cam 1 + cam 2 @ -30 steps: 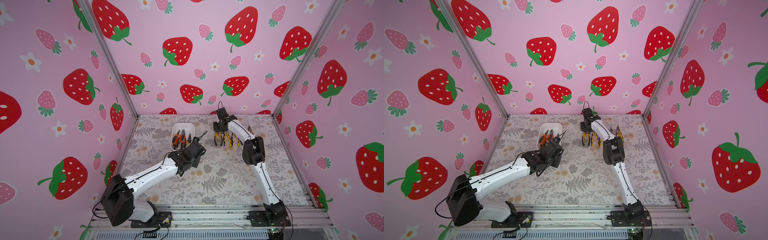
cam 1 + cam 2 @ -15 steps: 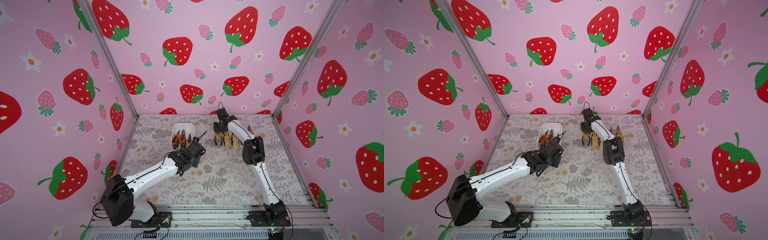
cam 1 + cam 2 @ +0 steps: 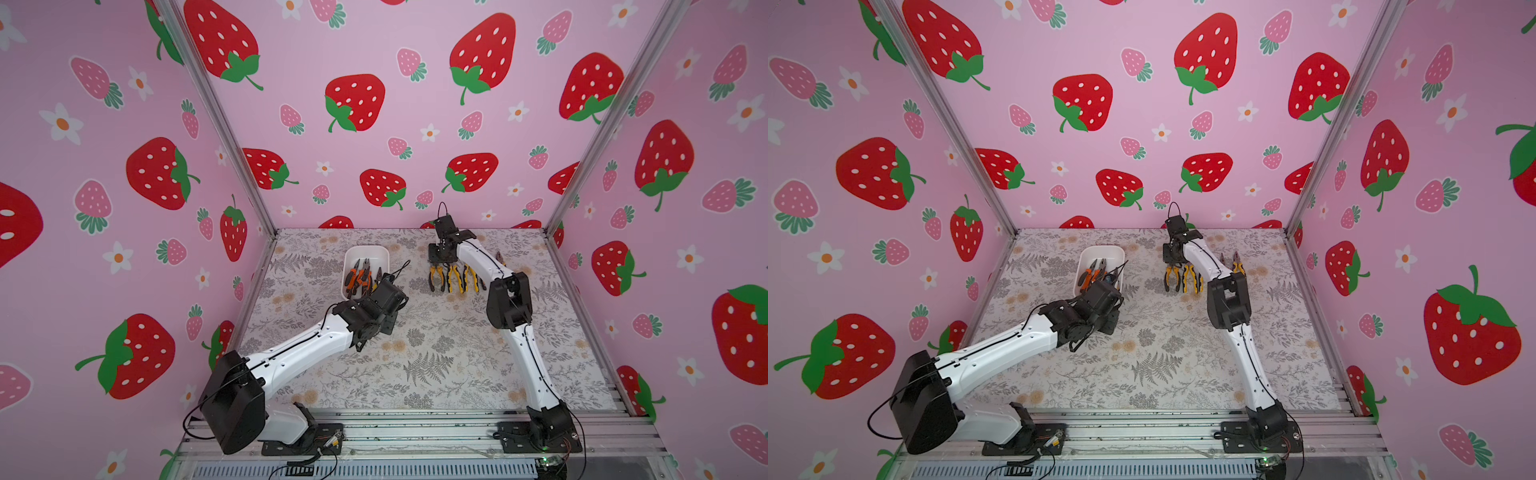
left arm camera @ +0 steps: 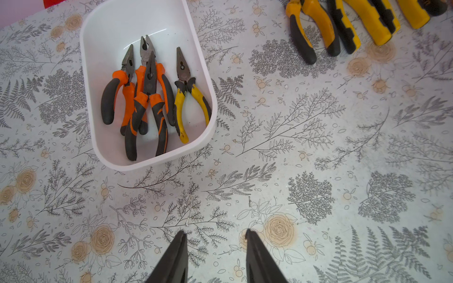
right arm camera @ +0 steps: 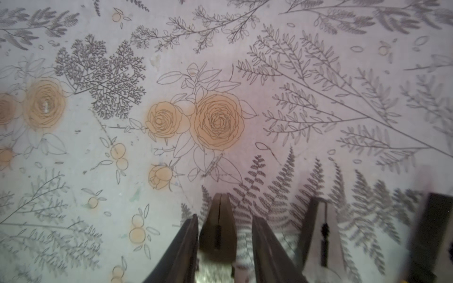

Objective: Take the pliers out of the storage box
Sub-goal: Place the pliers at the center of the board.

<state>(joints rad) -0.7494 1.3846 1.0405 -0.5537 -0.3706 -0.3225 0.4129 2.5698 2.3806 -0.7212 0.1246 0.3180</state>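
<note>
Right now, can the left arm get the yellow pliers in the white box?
Probably yes. The left gripper hangs open near the box, which has no lid, and the yellow pliers lie uncovered, though close to its wall.

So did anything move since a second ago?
Hardly. The right gripper seems to have let go: its fingers now stand apart around the head of a pair of pliers in the yellow row. Both arms, the open left gripper, the storage box and the four pliers inside it stayed put.
</note>
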